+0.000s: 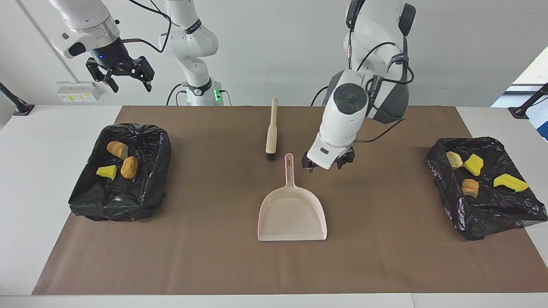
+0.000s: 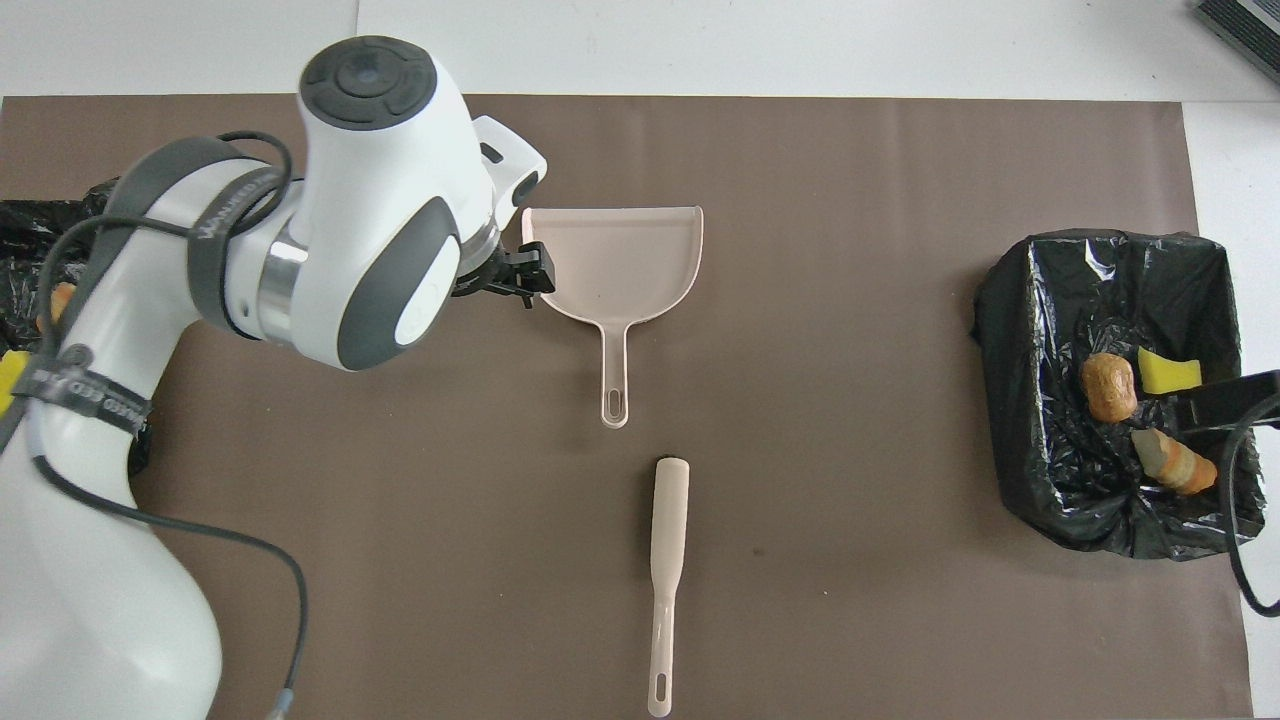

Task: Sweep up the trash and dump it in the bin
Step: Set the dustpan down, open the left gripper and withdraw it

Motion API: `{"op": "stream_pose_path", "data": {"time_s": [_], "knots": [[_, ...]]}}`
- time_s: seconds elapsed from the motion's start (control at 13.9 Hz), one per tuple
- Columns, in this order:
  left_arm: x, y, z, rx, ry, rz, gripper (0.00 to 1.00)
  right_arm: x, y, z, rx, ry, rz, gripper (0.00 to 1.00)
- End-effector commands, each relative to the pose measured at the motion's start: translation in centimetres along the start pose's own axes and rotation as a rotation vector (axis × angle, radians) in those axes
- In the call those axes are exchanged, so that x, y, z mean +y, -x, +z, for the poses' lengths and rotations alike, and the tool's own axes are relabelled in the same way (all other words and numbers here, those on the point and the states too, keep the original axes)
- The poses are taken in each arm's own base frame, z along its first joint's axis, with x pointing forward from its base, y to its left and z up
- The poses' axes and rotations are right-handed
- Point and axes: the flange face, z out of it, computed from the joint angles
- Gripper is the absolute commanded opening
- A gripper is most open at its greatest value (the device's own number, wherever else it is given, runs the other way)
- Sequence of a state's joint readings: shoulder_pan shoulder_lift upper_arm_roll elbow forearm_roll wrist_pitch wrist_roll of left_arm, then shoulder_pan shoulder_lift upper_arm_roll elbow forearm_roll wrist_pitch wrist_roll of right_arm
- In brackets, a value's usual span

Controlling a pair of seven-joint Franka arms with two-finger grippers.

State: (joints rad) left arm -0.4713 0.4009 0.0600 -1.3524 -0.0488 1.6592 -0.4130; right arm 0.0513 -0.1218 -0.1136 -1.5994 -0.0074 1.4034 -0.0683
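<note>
My left gripper (image 1: 327, 164) hangs over bare brown mat (image 1: 385, 256) beside the dustpan handle, toward the left arm's end of the table, its fingers spread apart and holding nothing; a clear gap separates it from the handle. The dustpan (image 1: 292, 214) lies flat at mid-table, unheld, its open lip pointing away from the robots and its handle pointing toward them. The brush (image 1: 271, 130) lies nearer to the robots than the dustpan, bristle end toward the dustpan handle's tip, the two close but apart. My right gripper (image 1: 125, 78) waits raised near the right arm's end, well in from the table edge nearest the robots, fingers apart and empty. The trash sits in two black-lined bins. The bin at the right arm's end (image 1: 120, 171) holds two bread rolls (image 1: 128, 167) and one yellow sponge bit (image 1: 107, 172). The bin at the left arm's end (image 1: 486, 186) holds two rolls (image 1: 470, 187) and two sponge bits (image 1: 509, 182); this bin overhangs the mat's edge onto the white table (image 1: 43, 141). Open mat runs wide between the dustpan and each bin, and between the dustpan's lip and the mat edge farthest from the robots.
</note>
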Motion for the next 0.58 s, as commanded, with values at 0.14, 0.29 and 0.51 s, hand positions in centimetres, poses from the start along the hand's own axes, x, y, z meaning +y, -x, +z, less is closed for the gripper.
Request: {"op": "stream_pose_path", "data": {"time_s": [0.14, 0.29, 0.51], "knots": [[-12.0, 4.9, -5.6, 0.070, 0.035, 0.105, 1.00, 0.0, 0.4, -0.1, -0.001, 0.001, -0.018, 1.00], [-16.0, 6.3, -8.6, 0.087, 0.041, 0.157, 1.00, 0.0, 0.4, -0.1, -0.001, 0.001, -0.018, 1.00], [-20.9, 7.0, -13.5, 0.098, 0.020, 0.243, 1.00, 0.0, 0.3, -0.1, -0.003, 0.001, -0.018, 1.00]]}}
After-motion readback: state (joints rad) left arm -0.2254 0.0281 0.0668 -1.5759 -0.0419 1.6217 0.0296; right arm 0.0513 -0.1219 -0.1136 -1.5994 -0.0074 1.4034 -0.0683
